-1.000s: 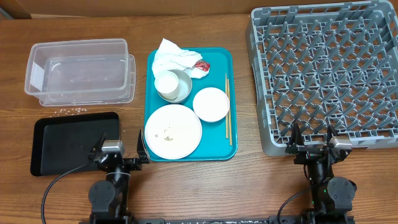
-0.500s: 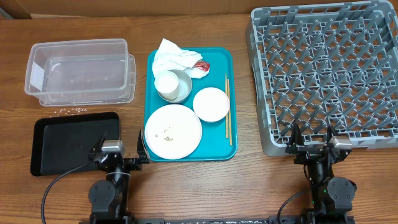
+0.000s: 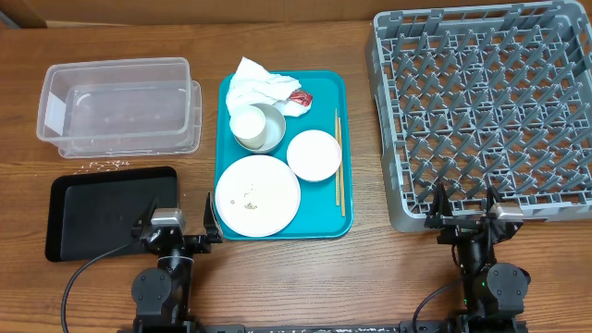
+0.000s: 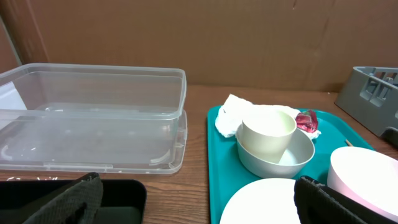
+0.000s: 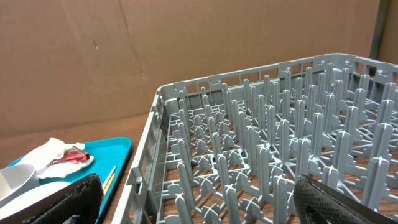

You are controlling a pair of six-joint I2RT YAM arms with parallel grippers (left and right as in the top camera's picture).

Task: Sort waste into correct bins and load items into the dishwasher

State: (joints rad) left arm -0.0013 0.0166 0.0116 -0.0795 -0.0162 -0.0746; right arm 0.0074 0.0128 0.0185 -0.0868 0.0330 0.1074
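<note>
Sorting looks not yet begun. Left gripper [image 3: 178, 220] and right gripper [image 3: 462, 211] sit raised, jaws apart, empty. Next, probably: pinch napkins [image 3: 259, 85] off tray [image 3: 319, 202].

The left arm [image 3: 159, 287] and right arm [image 3: 499, 285] are black with round joint housings and a black cable [image 3: 79, 282] at each base. The left gripper [image 3: 178, 216] and right gripper [image 3: 464, 205] each have a silver block and dark, rough-textured fingers [image 4: 62, 202].

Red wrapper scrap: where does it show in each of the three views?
Overhead: red wrapper scrap at the teal tray's far edge, beside the napkins.
Left wrist: scrap right of centre, behind the grey bowl.
Right wrist: scrap lower left, on the napkins.
Shared landmark: the teal tray.
</note>
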